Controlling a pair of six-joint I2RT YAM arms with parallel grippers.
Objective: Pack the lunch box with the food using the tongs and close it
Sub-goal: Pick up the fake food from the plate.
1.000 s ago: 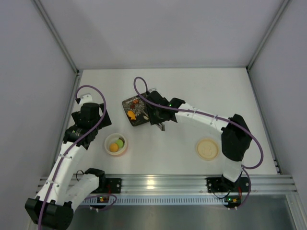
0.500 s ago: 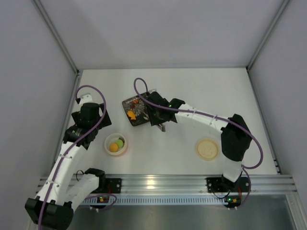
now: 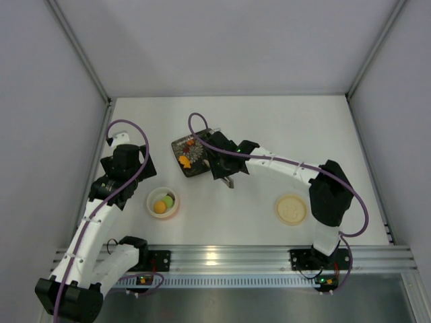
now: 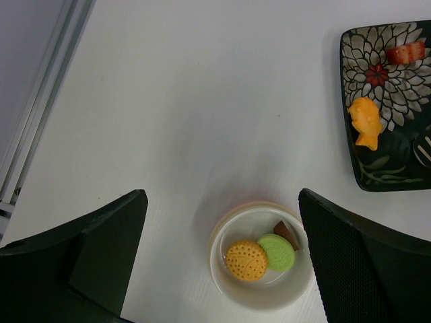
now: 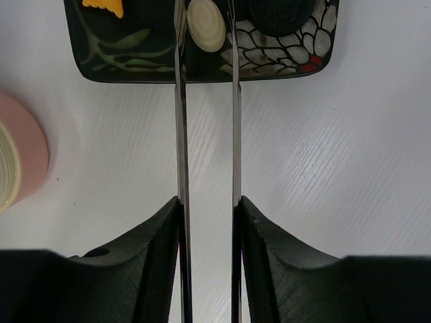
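The lunch box (image 4: 262, 296) (image 3: 163, 202) holds an orange cookie (image 4: 246, 261), a green cookie (image 4: 277, 252) and a brown piece (image 4: 287, 235). My left gripper (image 4: 221, 198) (image 3: 137, 163) hovers near it, open and empty. My right gripper (image 5: 207, 205) (image 3: 219, 163) is shut on the tongs (image 5: 179, 101), whose two arms reach over the plate (image 5: 202, 70). A whitish oval piece (image 5: 205, 25) lies between the arms; their tips run out of the frame's top. An orange fish piece (image 4: 366, 121) and a red piece (image 4: 406, 52) also lie on the plate. The lid (image 3: 291, 209) rests at the right.
The dark floral plate (image 3: 195, 168) sits mid-table, just beyond the lunch box. A round black piece (image 5: 279, 13) is on it to the right of the tongs. The enclosure walls (image 3: 67, 101) ring the table and an aluminium rail (image 3: 222, 256) runs along the near edge.
My right gripper has shifted very slightly over the plate with the tongs. The left arm, lunch box and lid are where they were.
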